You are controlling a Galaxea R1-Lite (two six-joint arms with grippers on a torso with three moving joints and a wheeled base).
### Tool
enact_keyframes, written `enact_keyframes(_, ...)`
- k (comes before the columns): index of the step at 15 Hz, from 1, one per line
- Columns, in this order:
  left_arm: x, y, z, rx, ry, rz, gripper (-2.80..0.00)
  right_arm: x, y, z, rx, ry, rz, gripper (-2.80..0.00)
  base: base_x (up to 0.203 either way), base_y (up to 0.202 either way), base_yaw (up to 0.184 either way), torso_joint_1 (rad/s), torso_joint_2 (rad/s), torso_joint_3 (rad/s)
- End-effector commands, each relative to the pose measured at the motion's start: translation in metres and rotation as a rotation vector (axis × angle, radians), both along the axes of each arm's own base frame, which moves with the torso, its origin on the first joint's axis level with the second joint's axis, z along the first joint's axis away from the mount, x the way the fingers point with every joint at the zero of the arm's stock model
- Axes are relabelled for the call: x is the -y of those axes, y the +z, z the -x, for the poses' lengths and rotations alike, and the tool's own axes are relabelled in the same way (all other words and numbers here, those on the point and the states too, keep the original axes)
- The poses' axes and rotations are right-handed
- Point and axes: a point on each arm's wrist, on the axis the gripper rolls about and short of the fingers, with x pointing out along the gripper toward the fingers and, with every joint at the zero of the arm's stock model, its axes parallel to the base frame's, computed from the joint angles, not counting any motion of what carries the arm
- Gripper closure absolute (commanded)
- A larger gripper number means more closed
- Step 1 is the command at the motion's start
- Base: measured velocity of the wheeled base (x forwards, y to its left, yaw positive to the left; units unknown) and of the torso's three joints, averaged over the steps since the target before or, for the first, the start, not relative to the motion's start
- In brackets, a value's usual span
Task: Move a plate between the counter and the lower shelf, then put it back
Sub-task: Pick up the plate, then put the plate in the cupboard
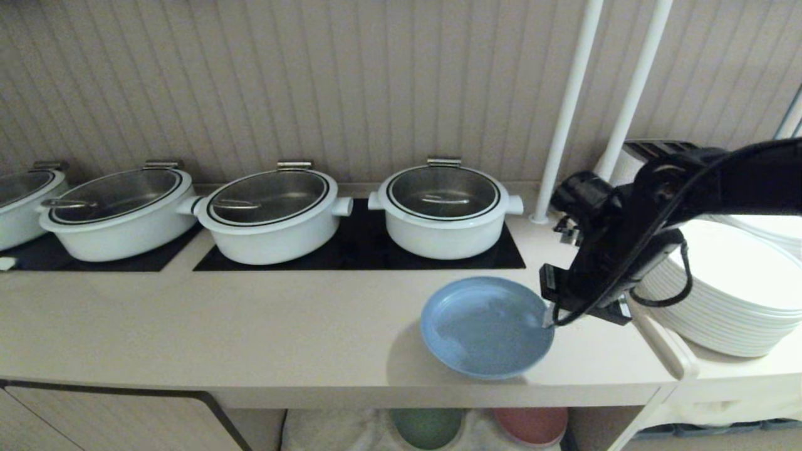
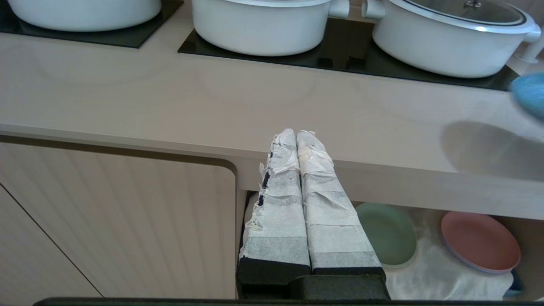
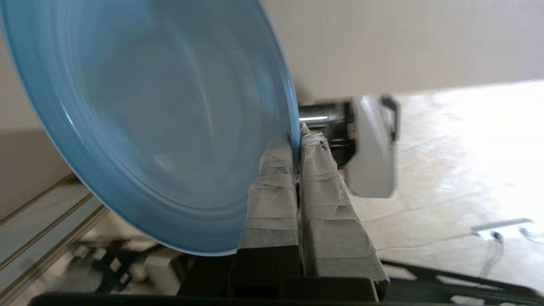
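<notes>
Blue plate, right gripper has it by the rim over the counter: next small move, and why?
Probably keep hold and carry it out over the counter's front edge, toward the lower shelf. The right gripper is shut on the blue plate's rim, and the plate casts a shadow beneath it, so it looks held just above the surface, slightly tilted. Opening now might drop it.

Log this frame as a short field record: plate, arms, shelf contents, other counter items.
plate: light-blue plate held above the counter, tilted, casting a shadow beneath it
right gripper: jaws shut on the plate's right rim
left gripper: jaws shut, empty, parked in front of the counter's edge
lower shelf: white cloth, holding a green plate and a pink plate, apart from each other
cooktop: white lidded pots on black panels
right end: stack of white plates
</notes>
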Motion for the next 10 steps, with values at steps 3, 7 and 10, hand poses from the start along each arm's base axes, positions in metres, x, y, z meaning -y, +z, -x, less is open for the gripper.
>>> enact_keyframes(3, 0.000, 0.000, 0.000, 0.000, 0.001, 0.001, 0.00, 0.022, 0.020, 0.039, 0.041, -0.014, -0.044, 0.00, 0.000, 0.000, 0.000, 0.000, 0.00, 0.000)
enact_keyframes(7, 0.000, 0.000, 0.000, 0.002, 0.001, 0.001, 0.00, 0.032, 0.015, 0.065, 0.088, -0.016, -0.061, 0.00, 0.000, 0.000, 0.000, 0.000, 0.00, 0.000)
enact_keyframes(10, 0.000, 0.000, 0.000, 0.002, 0.001, 0.001, 0.00, 0.040, 0.008, 0.080, 0.098, -0.024, -0.063, 0.00, 0.000, 0.000, 0.000, 0.000, 0.00, 0.000)
